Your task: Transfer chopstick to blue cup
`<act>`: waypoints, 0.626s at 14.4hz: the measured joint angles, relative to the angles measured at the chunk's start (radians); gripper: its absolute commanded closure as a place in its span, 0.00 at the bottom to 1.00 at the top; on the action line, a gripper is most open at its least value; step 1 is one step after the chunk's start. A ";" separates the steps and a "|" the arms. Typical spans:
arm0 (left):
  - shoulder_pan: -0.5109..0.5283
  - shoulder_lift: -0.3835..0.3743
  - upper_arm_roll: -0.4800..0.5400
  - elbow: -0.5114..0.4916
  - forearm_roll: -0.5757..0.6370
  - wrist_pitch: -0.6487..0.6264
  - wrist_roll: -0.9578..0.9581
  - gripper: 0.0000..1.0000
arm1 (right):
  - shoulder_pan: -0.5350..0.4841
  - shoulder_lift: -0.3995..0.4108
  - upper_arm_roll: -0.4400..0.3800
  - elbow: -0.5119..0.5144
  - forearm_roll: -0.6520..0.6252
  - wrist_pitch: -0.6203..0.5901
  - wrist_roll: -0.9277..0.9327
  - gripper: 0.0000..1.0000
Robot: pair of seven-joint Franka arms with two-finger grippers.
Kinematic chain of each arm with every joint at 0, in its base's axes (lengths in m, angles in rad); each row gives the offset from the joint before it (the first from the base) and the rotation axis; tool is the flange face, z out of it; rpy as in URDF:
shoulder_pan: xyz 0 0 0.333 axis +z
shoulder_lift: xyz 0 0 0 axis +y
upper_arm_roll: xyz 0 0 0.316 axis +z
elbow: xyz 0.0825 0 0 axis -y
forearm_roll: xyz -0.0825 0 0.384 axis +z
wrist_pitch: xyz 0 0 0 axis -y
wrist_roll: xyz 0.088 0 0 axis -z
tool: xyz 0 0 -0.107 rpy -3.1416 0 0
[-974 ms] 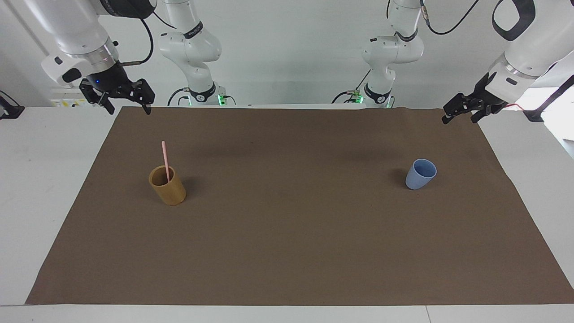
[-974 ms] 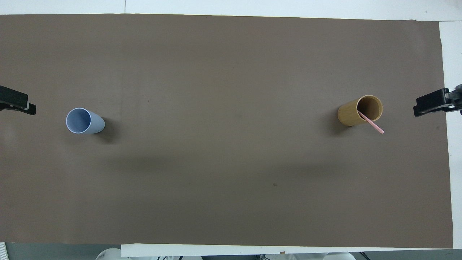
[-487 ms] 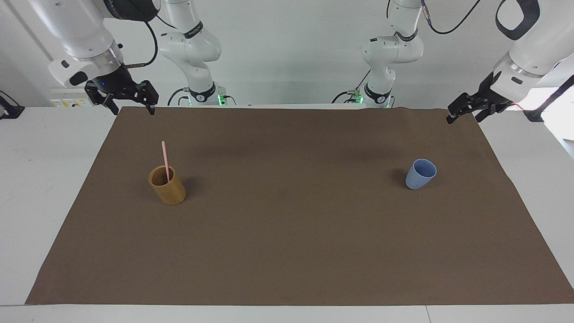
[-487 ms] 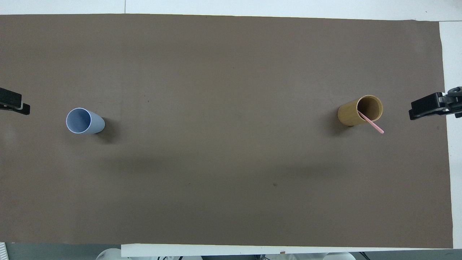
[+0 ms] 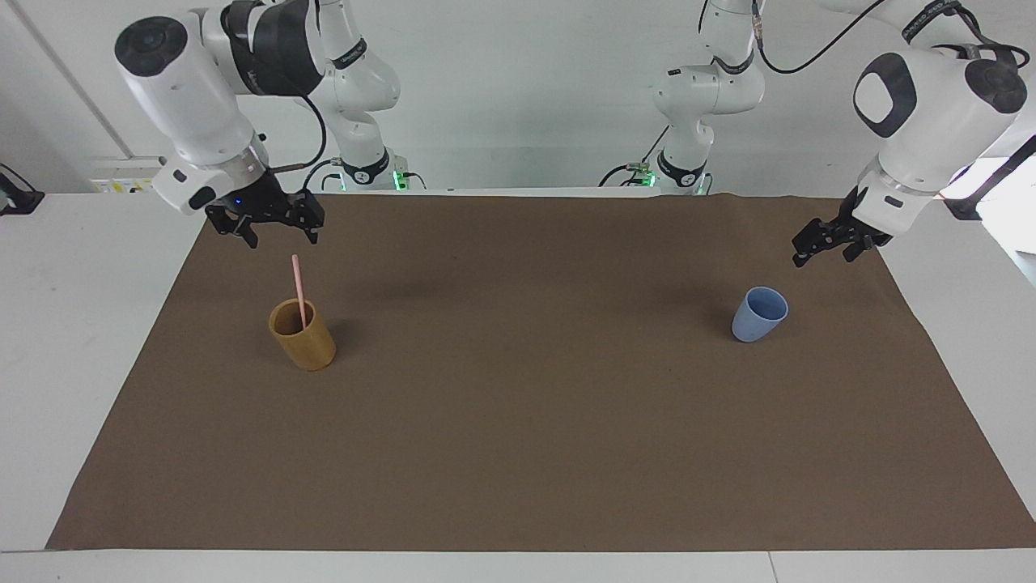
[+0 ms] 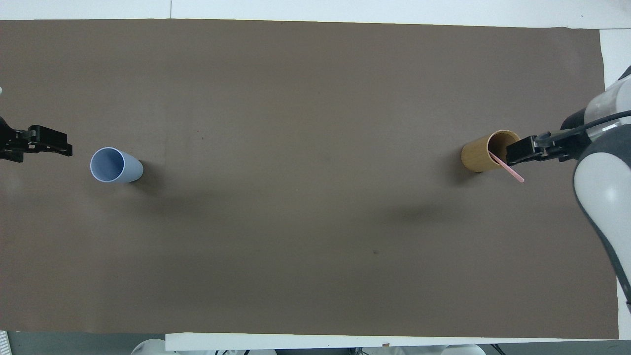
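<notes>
I see two arms of glossy white rounded segments with black bands and dark joint caps. Black cables loop from their upper links. Each wrist ends in a silver ring, then a black gripper: the left gripper [image 5: 830,243] looks slimmer. Green lights glow at both bases, ringed in black.

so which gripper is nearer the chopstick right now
Right. The right gripper hangs open just above the chopstick standing in the tan cup, not touching it. The left gripper is over the mat by the blue cup.
</notes>
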State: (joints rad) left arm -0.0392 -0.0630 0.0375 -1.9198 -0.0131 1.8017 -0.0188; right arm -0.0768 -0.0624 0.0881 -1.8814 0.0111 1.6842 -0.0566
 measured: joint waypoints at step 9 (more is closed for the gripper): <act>0.054 -0.026 0.004 -0.194 0.002 0.150 0.000 0.05 | -0.034 0.040 -0.006 -0.144 0.003 0.141 -0.048 0.38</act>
State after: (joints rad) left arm 0.0145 -0.0889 0.0417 -2.1133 -0.0106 1.9521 -0.0186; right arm -0.1111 -0.0224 0.0820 -2.0254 0.0141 1.8257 -0.1042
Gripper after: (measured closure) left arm 0.009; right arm 0.207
